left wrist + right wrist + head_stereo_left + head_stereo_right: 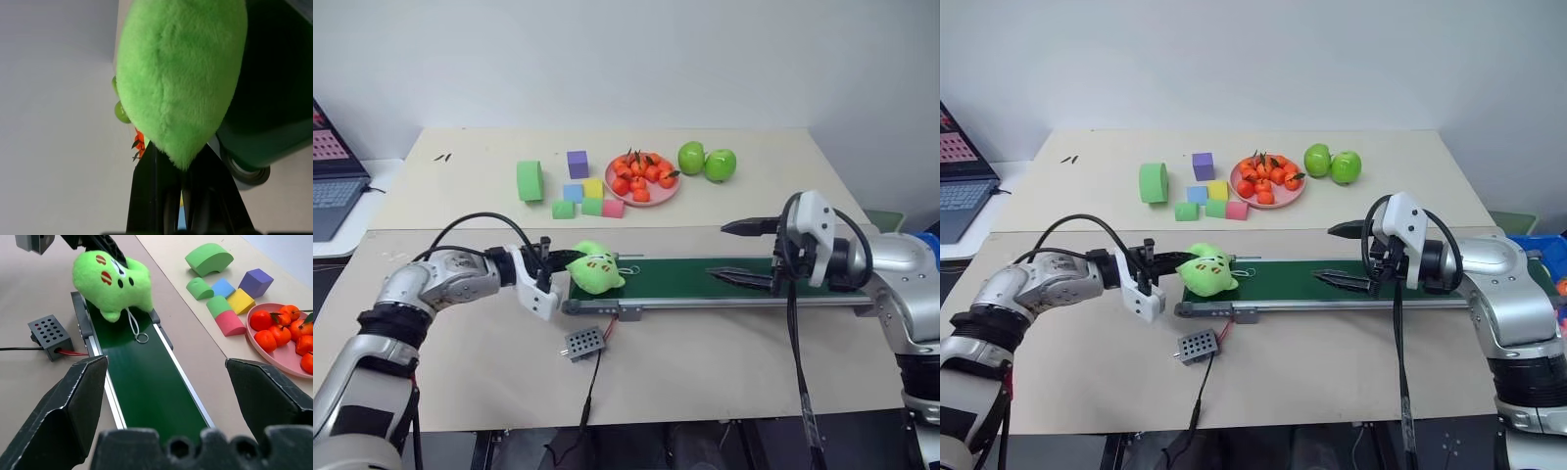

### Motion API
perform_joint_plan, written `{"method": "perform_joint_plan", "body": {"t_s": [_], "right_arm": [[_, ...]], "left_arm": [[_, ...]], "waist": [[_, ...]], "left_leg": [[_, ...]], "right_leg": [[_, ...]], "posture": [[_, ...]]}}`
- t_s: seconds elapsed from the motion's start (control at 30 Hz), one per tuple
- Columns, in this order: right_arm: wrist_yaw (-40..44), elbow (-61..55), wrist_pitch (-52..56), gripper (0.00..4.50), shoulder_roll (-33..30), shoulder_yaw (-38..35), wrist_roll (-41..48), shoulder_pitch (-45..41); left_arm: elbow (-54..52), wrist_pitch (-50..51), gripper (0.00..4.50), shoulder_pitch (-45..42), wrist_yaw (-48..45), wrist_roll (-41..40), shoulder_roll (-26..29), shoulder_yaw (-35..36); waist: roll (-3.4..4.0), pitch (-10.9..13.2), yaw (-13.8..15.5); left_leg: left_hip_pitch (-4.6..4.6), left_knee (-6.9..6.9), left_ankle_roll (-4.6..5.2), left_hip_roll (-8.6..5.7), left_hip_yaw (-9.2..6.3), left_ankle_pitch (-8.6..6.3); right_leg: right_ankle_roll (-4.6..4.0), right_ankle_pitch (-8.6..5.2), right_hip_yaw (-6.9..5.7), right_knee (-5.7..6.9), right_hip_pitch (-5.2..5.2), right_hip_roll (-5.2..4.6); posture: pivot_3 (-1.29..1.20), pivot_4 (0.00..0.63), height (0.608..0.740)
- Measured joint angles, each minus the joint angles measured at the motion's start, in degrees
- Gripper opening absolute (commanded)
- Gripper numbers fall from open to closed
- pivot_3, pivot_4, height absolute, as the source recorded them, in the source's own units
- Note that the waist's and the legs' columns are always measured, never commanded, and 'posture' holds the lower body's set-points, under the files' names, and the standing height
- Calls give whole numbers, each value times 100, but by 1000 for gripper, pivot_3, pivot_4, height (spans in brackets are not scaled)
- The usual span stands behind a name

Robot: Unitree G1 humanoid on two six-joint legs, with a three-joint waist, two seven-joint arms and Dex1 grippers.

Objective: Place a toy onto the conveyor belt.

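— At the near edge of the table (724, 392), what lies there?

— A small grey box (584, 342) with a grid of holes, just in front of the conveyor belt (705, 279), with a dark cable running from it toward the table's front edge.

— And the belt itself?

— It runs left to right across the table, dark green in a grey frame. The toy (595, 268) sits at its left end, face toward the right, a thin cord with a small ring (142, 338) trailing from it onto the belt.

— Is the toy resting on the belt or held above it?

— It looks to touch the belt, though I cannot be sure its full weight is down. The left gripper (551, 266) has its black fingers (146, 196) pressed together on the toy's left side, pinching the plush.

— The other arm?

— The right gripper (740, 252) hovers over the belt's right part, pointing toward the toy and well apart from it. Its fingers (73, 401) are spread wide with nothing between them.

— Farther back?

— A cluster of foam blocks (579, 191) in green, purple, blue, yellow and pink, then a pink plate (652, 197) of small oranges just beside them, and two green apples (706, 161) to its right. A laptop (333, 171) stands at the far left edge.
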Motion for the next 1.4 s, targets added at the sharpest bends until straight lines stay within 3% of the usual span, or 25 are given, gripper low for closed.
{"method": "perform_joint_plan", "body": {"t_s": [0.13,0.17,0.2,0.33,0.53,0.7,0.8,0.83,0.93,1.07,1.23,1.4], "right_arm": [[-6,-53,75,4500,-43,-101,19,10],[-6,-64,83,4500,-44,-103,24,10],[-5,-77,88,4500,-44,-103,28,10],[-4,-80,90,4500,-44,-103,29,9],[-5,-83,90,4500,-44,-103,43,8],[4,-77,90,4500,-44,-101,44,-19],[28,-69,90,4500,-44,-100,44,-44],[59,-69,92,4500,-50,-97,46,-59],[155,-60,171,4500,-212,-83,36,-53],[190,205,210,4500,-387,-47,-124,-62],[270,278,210,4500,-490,-5,-142,-64],[260,318,222,4500,-544,-5,-141,-64]], "left_arm": [[130,-80,21,-68,-9,54,-50,-147],[185,-86,679,-84,-41,42,-61,-166],[235,-87,808,-90,-89,-8,-67,-192],[386,-81,2452,-127,-250,-151,-71,-253],[174,176,4457,-196,-502,-518,-62,-192],[129,542,4457,-231,-862,-971,-23,-73],[50,1166,4457,-200,-1723,-2196,-124,97],[-206,1854,4457,-78,-2443,-3166,-238,231],[-921,3712,4457,305,-3920,-5004,-392,438],[-2390,6782,4457,873,-5039,-6679,-239,472],[-3849,8922,4457,1065,-4994,-7628,-77,856],[-4165,9652,4457,955,-4814,-7793,-5,1234]], "waist": [[0,0,-8],[0,0,-9],[0,0,-12],[0,0,-7],[0,0,-11],[0,0,-16],[0,0,-12],[1,-1,-11],[3,0,-24],[3,0,-45],[2,1,-39],[2,1,-21]], "left_leg": [[3,1,1,1,2,0],[3,1,1,1,2,0],[3,1,1,1,2,0],[2,2,1,1,1,0],[3,4,1,2,2,0],[3,4,1,2,2,0],[1,8,2,2,0,-1],[0,10,5,2,-3,-2],[0,13,13,4,-4,-7],[0,15,16,4,-6,-8],[6,16,15,7,-14,-8],[9,18,11,5,-8,-5]], "right_leg": [[1,0,1,3,0,0],[1,0,1,3,0,0],[1,0,1,3,0,0],[1,0,0,3,0,0],[1,1,1,5,1,0],[1,1,1,5,0,0],[1,1,1,6,0,0],[1,0,1,8,0,0],[2,0,2,11,-2,0],[4,-2,6,11,-1,2],[4,-2,10,12,1,6],[3,-2,10,6,4,7]], "posture": [[0,150,738],[0,150,738],[0,150,738],[0,150,738],[0,150,738],[0,150,738],[0,150,738],[0,150,738],[0,150,738],[0,150,738],[0,150,738],[0,150,738]]}}
